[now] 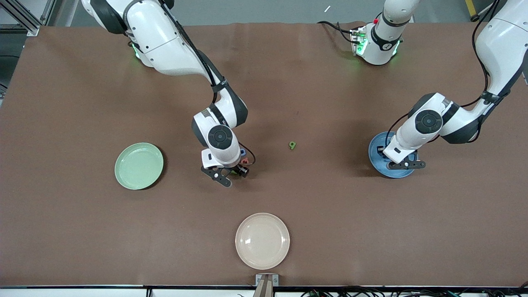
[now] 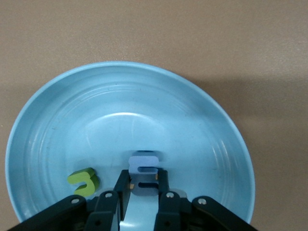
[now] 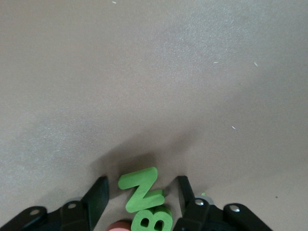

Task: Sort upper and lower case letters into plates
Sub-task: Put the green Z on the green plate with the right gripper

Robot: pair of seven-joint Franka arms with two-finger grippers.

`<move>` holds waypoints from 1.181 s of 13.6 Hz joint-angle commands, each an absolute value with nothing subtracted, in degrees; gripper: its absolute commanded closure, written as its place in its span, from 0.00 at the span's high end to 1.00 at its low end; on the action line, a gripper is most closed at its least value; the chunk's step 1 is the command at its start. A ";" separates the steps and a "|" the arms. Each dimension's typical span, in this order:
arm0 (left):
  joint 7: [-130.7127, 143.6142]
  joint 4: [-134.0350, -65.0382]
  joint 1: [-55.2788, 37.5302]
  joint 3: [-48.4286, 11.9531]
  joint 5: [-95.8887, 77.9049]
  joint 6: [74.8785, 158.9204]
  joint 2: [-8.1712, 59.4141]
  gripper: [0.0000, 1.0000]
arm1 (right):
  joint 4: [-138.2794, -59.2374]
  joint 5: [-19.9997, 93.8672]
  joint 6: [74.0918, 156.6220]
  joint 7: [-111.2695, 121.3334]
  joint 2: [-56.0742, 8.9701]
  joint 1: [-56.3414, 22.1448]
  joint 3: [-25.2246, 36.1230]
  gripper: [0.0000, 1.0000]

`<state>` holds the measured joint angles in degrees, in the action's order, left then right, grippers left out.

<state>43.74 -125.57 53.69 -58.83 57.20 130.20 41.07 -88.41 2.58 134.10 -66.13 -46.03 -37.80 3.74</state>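
My left gripper (image 1: 406, 165) is over the blue plate (image 1: 375, 150). In the left wrist view the gripper (image 2: 143, 182) is shut on a pale blue letter (image 2: 144, 168), held low in the plate (image 2: 120, 96). A green letter (image 2: 84, 182) lies in the plate beside it. My right gripper (image 1: 230, 173) is low over a small cluster of letters (image 1: 242, 156) mid-table. In the right wrist view it (image 3: 142, 192) is open around a green N (image 3: 140, 188), with a green B (image 3: 153, 219) and a pink-red letter (image 3: 118, 226) close by. A lone green letter (image 1: 292, 144) lies between the arms. The pale green plate (image 1: 139, 166) is empty.
A cream-white plate (image 1: 262, 241) sits near the table's front edge, nearer to the camera than the letter cluster. The brown table (image 1: 330, 214) is bare around it.
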 commanded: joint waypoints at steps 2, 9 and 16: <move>43.15 -125.86 54.05 -59.06 58.36 130.96 40.70 0.70 | -87.80 2.73 133.60 -64.52 -46.50 -36.22 3.60 0.01; 44.21 -119.37 50.30 -69.61 47.74 119.28 39.82 1.00 | -87.80 3.77 121.94 -43.55 -38.78 -24.02 2.99 0.00; 58.16 -111.46 27.64 -64.97 43.25 119.09 40.34 1.00 | -101.92 4.57 119.42 -18.75 -27.17 -9.95 3.16 0.00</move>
<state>54.50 -114.15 33.82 -68.42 45.07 120.25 40.87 -92.90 3.72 115.38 -24.24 -31.50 -13.47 4.34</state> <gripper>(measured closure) 0.000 0.652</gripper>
